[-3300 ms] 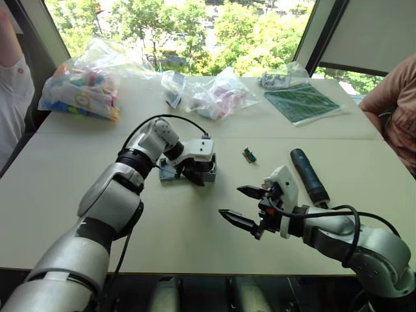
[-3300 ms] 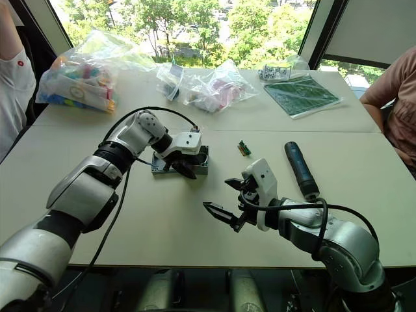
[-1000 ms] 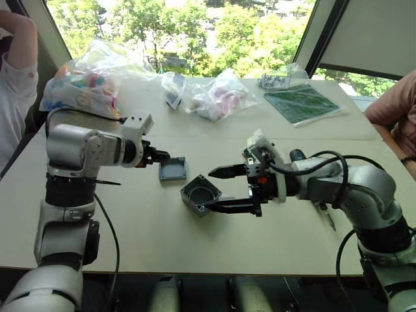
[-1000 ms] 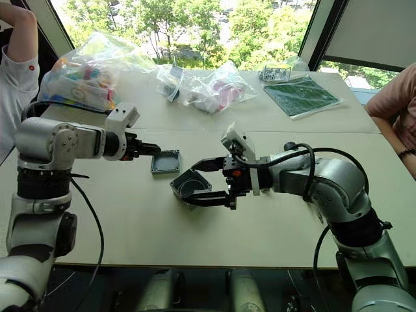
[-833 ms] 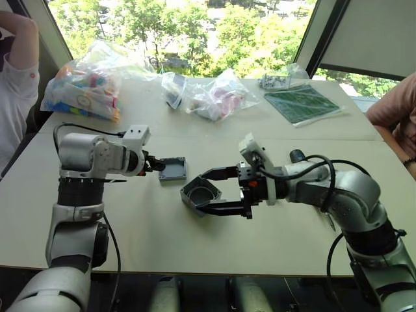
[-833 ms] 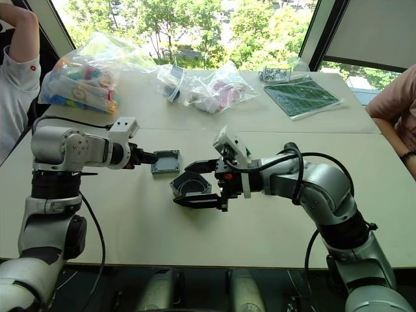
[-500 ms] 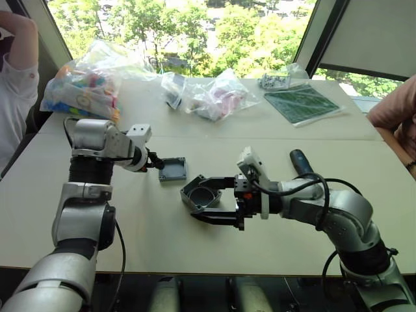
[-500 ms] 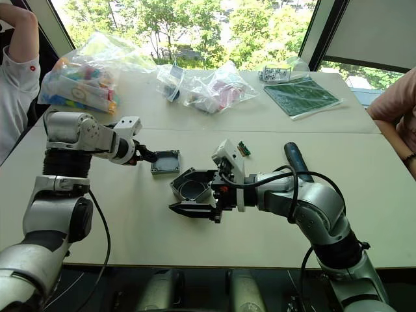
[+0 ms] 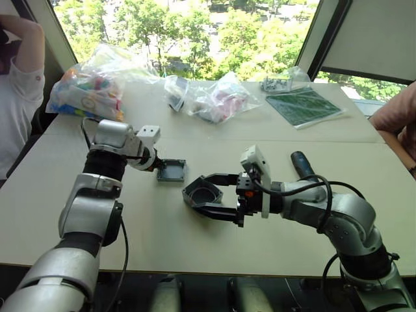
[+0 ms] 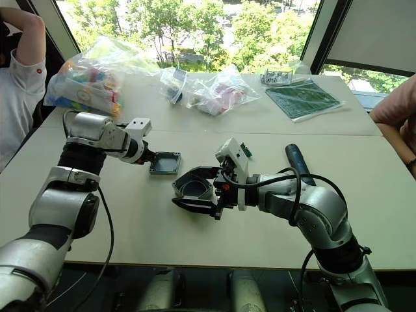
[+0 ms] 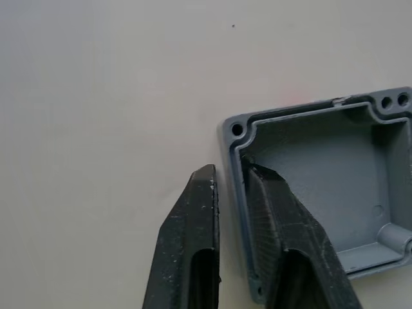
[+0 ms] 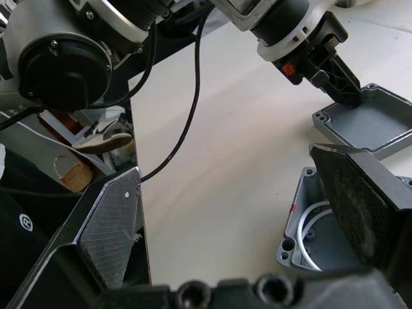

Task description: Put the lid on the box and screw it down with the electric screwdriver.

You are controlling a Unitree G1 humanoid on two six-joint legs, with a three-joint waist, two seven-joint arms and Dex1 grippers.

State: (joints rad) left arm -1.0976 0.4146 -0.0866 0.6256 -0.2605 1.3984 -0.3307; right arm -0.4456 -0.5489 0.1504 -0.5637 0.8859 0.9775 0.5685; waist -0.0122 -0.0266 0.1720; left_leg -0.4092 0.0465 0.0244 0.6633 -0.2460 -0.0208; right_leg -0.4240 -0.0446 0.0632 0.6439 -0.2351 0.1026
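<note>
Looking at the lid first: it lies flat on the bench, recessed face up, w/ corner screw holes visible in the left wrist view. We see the left gripper at its edge nearest the left arm, fingers nearly closed w/ one finger inside the recess and the other outside, the lid's wall pinched between them.

Just beside the lid, toward the robot's right and nearer the robot, sits the box, turned at an angle, open side facing up; they're close but apart. In the right wrist view we see a white ring inside the box and a small red mark on its wall. The right gripper is spread wide around the box, one finger over the far rim, the other over the near side, well above the bench; we can't tell if either actually touches.

The electric screwdriver lies on the bench behind the right forearm, well apart from box and lid. A small green component lies between.

Further back: clear plastic bags of parts, a bag of colourful items, a green board. A person's sleeve shows at the left edge, another person's arm at the right.
</note>
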